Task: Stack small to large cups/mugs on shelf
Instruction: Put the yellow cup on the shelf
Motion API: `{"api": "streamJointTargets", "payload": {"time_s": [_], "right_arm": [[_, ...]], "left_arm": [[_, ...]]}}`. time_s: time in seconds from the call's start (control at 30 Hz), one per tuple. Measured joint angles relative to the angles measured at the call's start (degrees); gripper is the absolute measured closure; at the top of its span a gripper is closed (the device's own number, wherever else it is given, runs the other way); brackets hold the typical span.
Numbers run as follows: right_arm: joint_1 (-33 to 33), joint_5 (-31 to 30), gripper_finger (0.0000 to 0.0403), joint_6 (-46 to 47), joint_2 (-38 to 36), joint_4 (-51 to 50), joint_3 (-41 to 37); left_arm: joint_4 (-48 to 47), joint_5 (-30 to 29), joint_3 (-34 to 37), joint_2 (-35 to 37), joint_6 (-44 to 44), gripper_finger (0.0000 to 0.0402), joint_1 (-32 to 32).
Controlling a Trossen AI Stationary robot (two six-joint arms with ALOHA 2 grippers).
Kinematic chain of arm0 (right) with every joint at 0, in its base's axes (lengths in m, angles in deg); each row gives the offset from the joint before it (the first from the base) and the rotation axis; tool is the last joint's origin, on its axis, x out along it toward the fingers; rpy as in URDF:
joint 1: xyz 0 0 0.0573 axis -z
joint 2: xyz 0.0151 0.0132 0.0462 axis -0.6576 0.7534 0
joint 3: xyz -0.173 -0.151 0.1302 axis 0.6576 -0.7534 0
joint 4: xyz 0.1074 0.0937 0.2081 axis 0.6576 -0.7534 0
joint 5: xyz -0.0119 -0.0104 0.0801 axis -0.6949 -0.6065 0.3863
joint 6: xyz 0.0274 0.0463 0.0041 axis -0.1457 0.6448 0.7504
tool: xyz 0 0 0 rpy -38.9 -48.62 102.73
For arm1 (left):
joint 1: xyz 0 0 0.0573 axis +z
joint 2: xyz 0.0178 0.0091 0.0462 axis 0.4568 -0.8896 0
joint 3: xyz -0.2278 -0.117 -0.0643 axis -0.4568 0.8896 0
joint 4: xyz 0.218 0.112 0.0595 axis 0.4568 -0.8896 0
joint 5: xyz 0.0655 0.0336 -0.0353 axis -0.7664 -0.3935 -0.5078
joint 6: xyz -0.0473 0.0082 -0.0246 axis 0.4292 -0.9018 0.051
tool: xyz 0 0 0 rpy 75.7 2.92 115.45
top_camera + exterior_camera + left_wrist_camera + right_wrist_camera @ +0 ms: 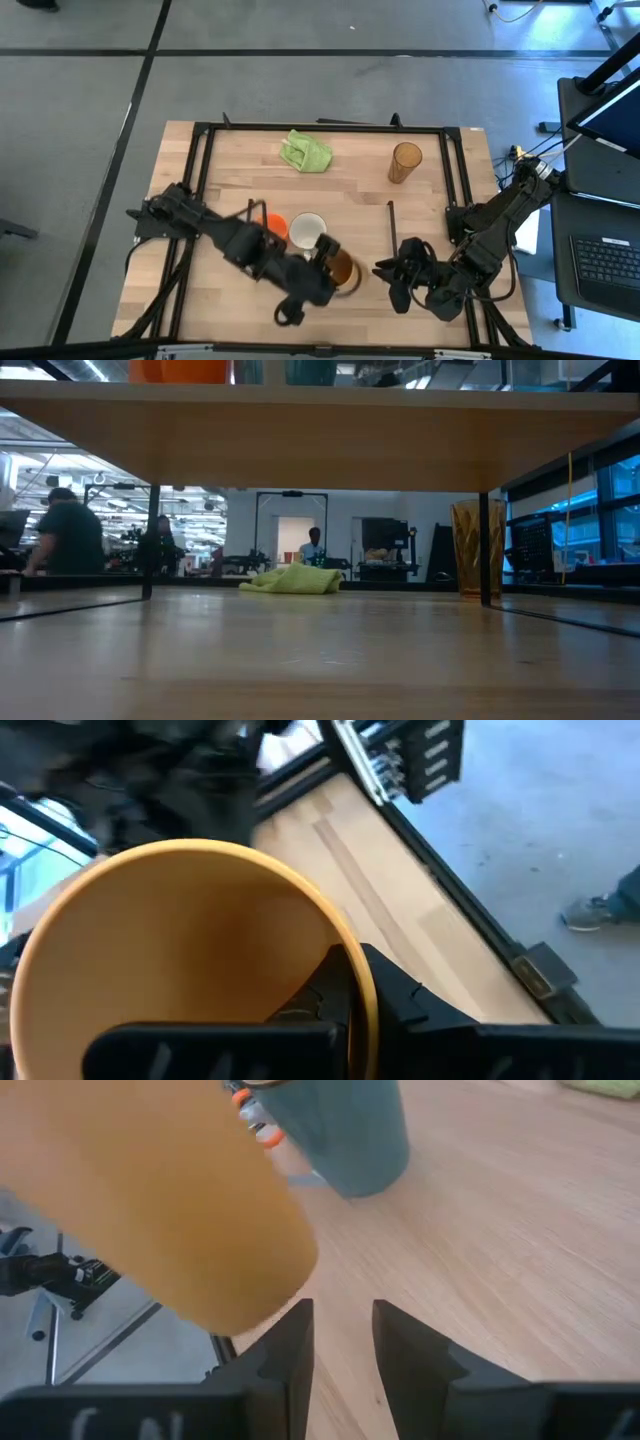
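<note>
The small orange mug (272,225) and the white mug (307,230) stand side by side on the low wooden shelf (365,235). Their bases show above the board in the low view, the orange mug (180,370) left of the white mug (310,370). My left gripper (328,262) is shut on the tan-brown cup (344,271) at the shelf's near side, right of the white mug. My right gripper (342,1335) is open by a narrow gap and empty, just right of the cup (170,1200). The amber tumbler (405,162) stands on the table at the far right. My left gripper holds the tan-brown cup by its rim (352,958). One finger (322,995) is inside the cup and the other (420,1010) is outside its wall. The cup looks tilted in the right wrist view. Whether its base touches the shelf, I cannot tell.
A green cloth (305,152) lies on the table at the far middle and also shows in the low view (295,580). Black frame bars (200,200) run along the table's sides. People and equipment show in the room beyond the table.
</note>
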Motion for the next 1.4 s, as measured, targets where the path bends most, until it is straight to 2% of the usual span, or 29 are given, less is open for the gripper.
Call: {"api": "streamJointTargets", "payload": {"time_s": [0.13, 0.3, 0.53, 0.67, 0.9, 1.17, 1.4], "right_arm": [[0.0, 0.0, 0.0296, 0.1, 0.0, 0.2, 0.0], [0.0, -0.4, 0.0296, 0.0, 0.0, 1.5, 0.0], [0.3, -6.7, 0.0301, 0.0, 0.0, 1.6, 0.0], [1.7, -8.9, 0.0327, 0.3, 0.0, 1.6, 0.0], [4.6, -8.5, 0.0396, 0.0, 0.0, 2.2, 0.0], [4.8, -8.4, 0.036, -1.0, 0.1, 4.3, 0.0], [4.8, -7.9, 0.036, -0.8, 0.1, 4.6, 0.0]], "left_arm": [[-2.2, 0.7, -2.9, 0.0, -2.4, 0.0401, 2.7], [-6.0, 1.2, -3.0, -0.2, -3.0, 0.0401, 5.3], [-7.1, 3.4, -3.0, -0.2, -4.5, 0.0401, 8.3], [-8.2, 6.4, -3.0, -0.2, -4.6, 0.0401, 9.4], [-10.2, 9.5, -3.0, -0.2, -5.4, 0.0401, 10.5], [-9.4, 11.3, -2.9, -2.0, -9.7, 0.0401, 11.9], [-11.5, 13.4, -2.7, -3.1, -9.7, 0.0398, 13.4]]}}
